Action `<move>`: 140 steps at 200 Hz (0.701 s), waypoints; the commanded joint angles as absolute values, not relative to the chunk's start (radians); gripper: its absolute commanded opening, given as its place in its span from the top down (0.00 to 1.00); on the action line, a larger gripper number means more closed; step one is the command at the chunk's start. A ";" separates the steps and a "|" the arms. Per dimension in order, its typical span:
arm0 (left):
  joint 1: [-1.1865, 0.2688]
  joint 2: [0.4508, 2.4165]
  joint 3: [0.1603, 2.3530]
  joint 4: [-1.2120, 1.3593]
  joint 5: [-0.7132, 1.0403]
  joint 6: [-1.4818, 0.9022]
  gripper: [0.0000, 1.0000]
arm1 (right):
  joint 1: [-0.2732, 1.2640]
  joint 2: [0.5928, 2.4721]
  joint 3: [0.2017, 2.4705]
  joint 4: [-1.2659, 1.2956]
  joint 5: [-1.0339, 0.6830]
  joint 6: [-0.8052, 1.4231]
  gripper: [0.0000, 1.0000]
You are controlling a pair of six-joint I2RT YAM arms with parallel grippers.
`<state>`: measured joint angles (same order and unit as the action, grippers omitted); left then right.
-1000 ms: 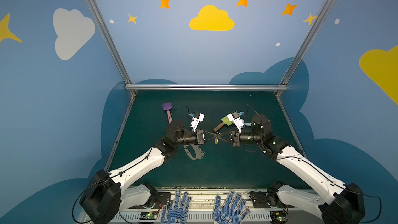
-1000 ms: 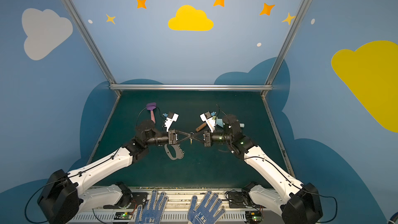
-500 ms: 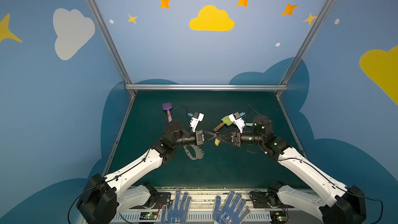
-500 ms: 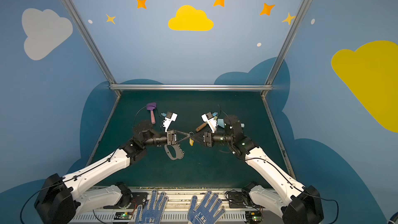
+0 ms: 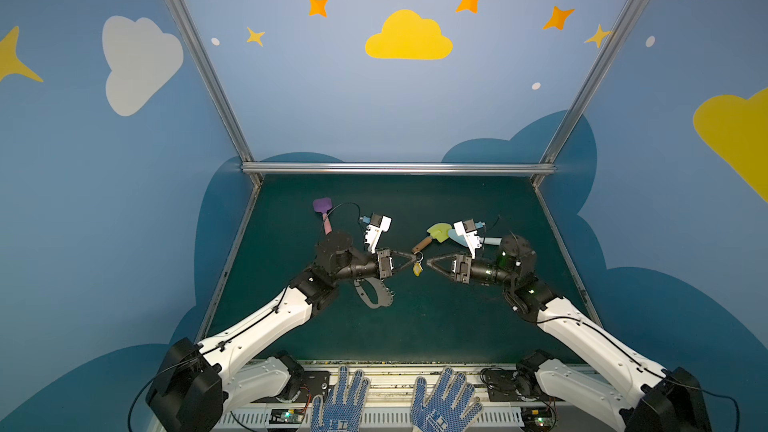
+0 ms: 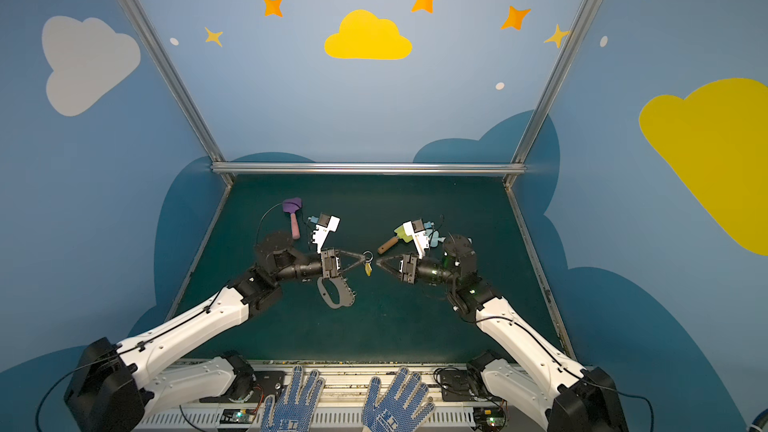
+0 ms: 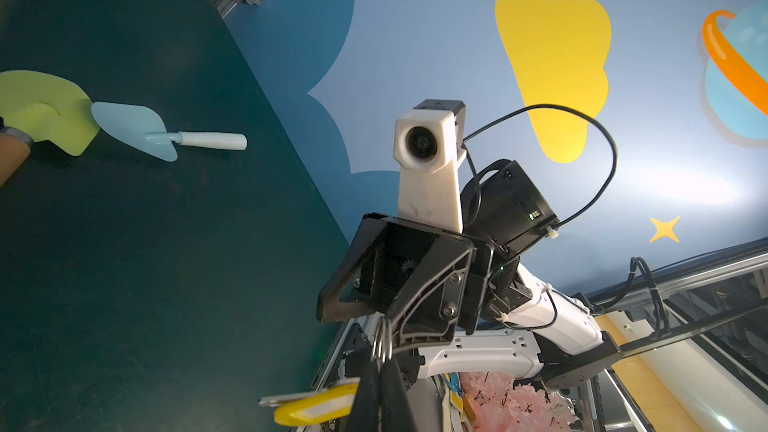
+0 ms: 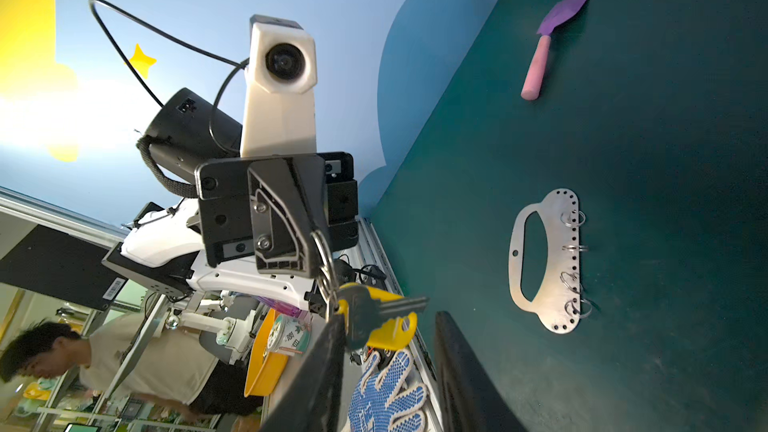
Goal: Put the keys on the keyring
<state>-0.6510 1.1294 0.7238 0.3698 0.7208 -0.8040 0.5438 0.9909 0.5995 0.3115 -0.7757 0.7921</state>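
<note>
The keys (image 5: 417, 267), a silver key and a yellow-headed one on a small ring, hang above the mat's middle in both top views. My left gripper (image 5: 412, 260) is shut on their ring (image 7: 382, 340), with the yellow key (image 7: 320, 405) dangling beside its fingers (image 7: 376, 388). My right gripper (image 5: 430, 263) faces it from the right, open, with nothing held. In the right wrist view the keys (image 8: 374, 309) hang just ahead of its spread fingertips (image 8: 334, 342). The keyring (image 5: 374, 296), a flat grey plate with small rings (image 8: 548, 259), lies on the mat under the left wrist.
A purple spatula with a pink handle (image 5: 323, 210) lies at the back left. At the back right lie a yellow-green shovel (image 5: 437, 234) and a pale blue trowel (image 7: 137, 128). Two blue dotted gloves (image 5: 340, 403) rest on the front rail.
My right gripper was shut at the keys beside the left one. It has opened and drawn back slightly to the right. The left gripper still holds the keys.
</note>
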 commanded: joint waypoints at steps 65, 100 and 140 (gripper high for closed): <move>-0.655 1.110 0.730 0.393 0.691 -0.800 0.96 | 0.610 1.074 0.593 0.623 -0.776 0.949 0.66; -0.655 1.099 0.730 0.386 0.675 -0.795 0.96 | 0.620 1.087 0.594 0.629 -0.786 0.951 0.71; -0.653 1.099 0.732 0.376 0.666 -0.789 0.96 | 0.621 1.076 0.592 0.611 -0.789 0.937 0.79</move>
